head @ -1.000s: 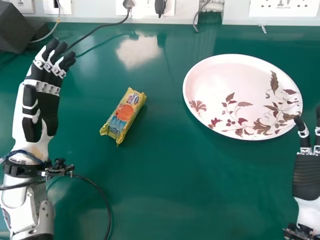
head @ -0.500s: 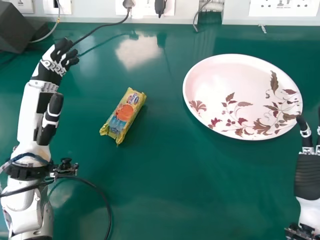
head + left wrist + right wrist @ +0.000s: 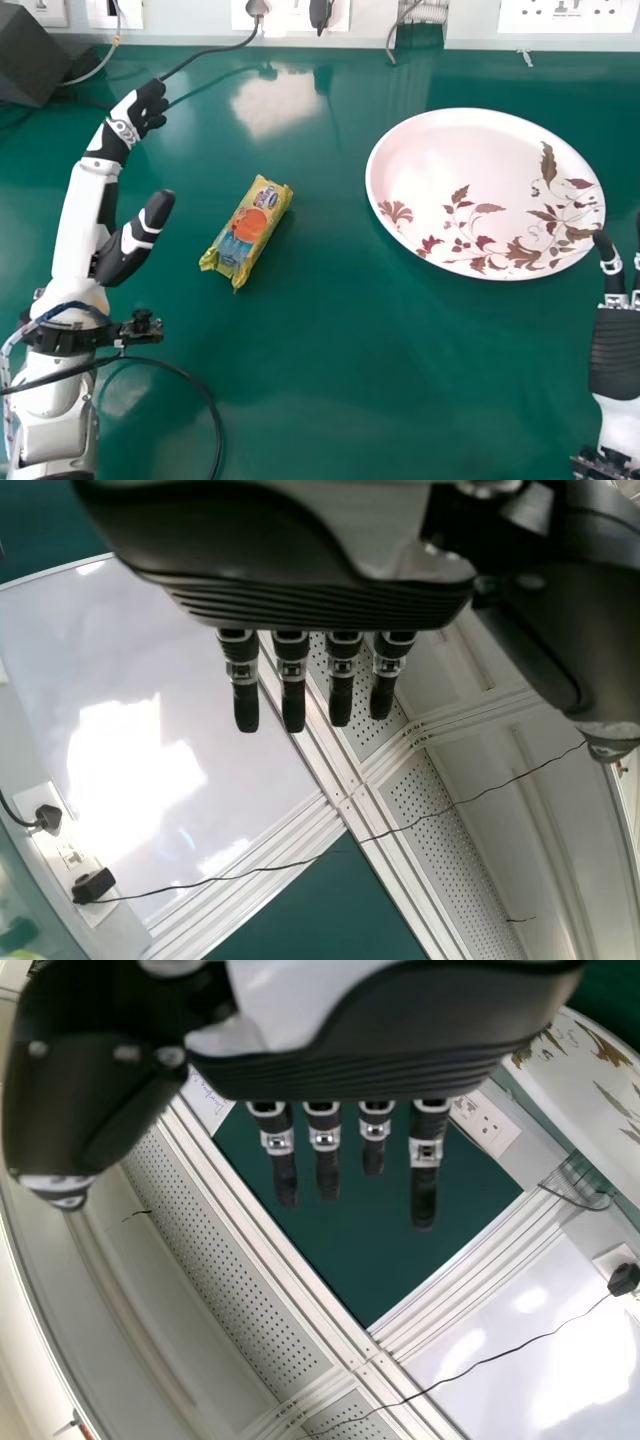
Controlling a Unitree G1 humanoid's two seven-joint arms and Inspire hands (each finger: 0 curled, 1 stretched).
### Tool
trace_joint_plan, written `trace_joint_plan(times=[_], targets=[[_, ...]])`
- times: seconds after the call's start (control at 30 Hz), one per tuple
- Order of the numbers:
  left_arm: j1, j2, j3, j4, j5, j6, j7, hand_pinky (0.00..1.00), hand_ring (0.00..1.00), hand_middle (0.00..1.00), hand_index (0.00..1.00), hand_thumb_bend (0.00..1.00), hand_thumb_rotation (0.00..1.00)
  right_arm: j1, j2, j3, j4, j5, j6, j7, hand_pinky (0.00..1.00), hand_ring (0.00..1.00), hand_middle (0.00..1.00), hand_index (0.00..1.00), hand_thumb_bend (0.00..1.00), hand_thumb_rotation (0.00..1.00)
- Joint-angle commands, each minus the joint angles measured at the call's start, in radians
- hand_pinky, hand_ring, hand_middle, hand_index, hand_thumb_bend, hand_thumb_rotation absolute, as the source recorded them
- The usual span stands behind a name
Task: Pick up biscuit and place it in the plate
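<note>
In the head view my left hand [image 3: 122,135] is left of the biscuit packet, open, with the thumb spread toward the packet and touching nothing. The yellow biscuit packet [image 3: 247,232] lies slantwise on the green table. To its right stands the white plate [image 3: 450,150] with a leaf pattern, bare inside. My right hand [image 3: 618,350] is at the right edge, beside the plate's lower right rim, its fingers extended. The left wrist view has my left hand [image 3: 300,600] with straight fingers; the right wrist view has my right hand [image 3: 370,1075], likewise straight-fingered.
A dark box [image 3: 42,55] stands at the table's back left corner. Black cables [image 3: 215,50] run from the wall sockets over the back of the table, and another cable [image 3: 205,390] loops beside my left forearm. The green table [image 3: 330,370] stretches between the arms.
My left hand has turned and shifted right, its thumb swinging out from the palm toward the packet. My right hand has barely moved; the packet and plate are unmoved.
</note>
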Motion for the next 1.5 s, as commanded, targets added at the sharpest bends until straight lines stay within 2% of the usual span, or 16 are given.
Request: trace_joint_plan(times=[0.0,0.1,0.2,0.4,0.63,0.83,1.03,1.17,1.27,1.47], targets=[[0.006,0.018,-0.010,-0.012,0.025,0.009,0.029,0.91,0.93,0.97,0.96,1.00,0.63,-0.003,0.035,-0.004,-0.014,0.002,-0.005,-0.004,0.73,0.93,0.96,0.90,0.96,0.51],[0.000,0.028,-0.018,-0.009,0.049,0.007,0.057,0.92,0.93,0.97,0.97,1.00,0.62,-0.001,0.036,-0.002,-0.016,-0.002,-0.006,-0.006,0.74,0.93,0.97,0.90,0.97,0.50],[0.013,0.030,-0.027,-0.049,0.074,0.047,0.073,0.92,0.92,0.96,0.97,1.00,0.62,-0.002,0.037,-0.001,-0.016,-0.004,-0.007,-0.009,0.76,0.93,0.98,0.91,0.98,0.49],[0.039,0.031,-0.027,-0.139,0.185,0.145,0.124,0.92,0.94,0.98,0.96,1.00,0.61,-0.003,0.038,-0.001,-0.012,-0.008,-0.011,-0.008,0.94,1.00,1.00,0.92,1.00,0.53],[0.061,0.051,-0.055,-0.231,0.247,0.276,0.118,0.93,0.94,0.98,0.96,1.00,0.61,0.001,0.043,0.008,-0.025,-0.006,-0.008,-0.020,0.97,1.00,1.00,0.92,1.00,0.51],[0.077,0.081,-0.086,-0.283,0.298,0.353,0.117,0.94,0.93,0.97,0.97,1.00,0.62,0.000,0.047,0.011,-0.020,-0.019,-0.022,-0.020,0.99,1.00,1.00,0.94,1.00,0.51],[0.099,0.080,-0.111,-0.347,0.332,0.445,0.115,0.95,0.93,0.98,0.97,1.00,0.62,0.003,0.051,0.017,-0.024,-0.016,-0.024,-0.027,0.97,1.00,1.00,0.94,1.00,0.47],[0.110,0.087,-0.131,-0.387,0.355,0.511,0.099,0.93,0.93,0.98,0.97,1.00,0.62,0.003,0.049,0.020,-0.027,-0.020,-0.025,-0.033,0.96,1.00,1.00,0.95,1.00,0.49],[0.119,0.079,-0.148,-0.424,0.368,0.579,0.079,0.93,0.92,0.97,0.98,1.00,0.61,0.000,0.047,0.021,-0.023,-0.021,-0.030,-0.029,0.98,1.00,1.00,0.95,1.00,0.49],[0.135,0.062,-0.191,-0.567,0.424,0.788,-0.011,0.89,0.91,0.96,0.96,1.00,0.63,-0.001,0.053,0.027,-0.025,-0.043,-0.041,-0.053,0.99,1.00,1.00,0.96,1.00,0.48]])
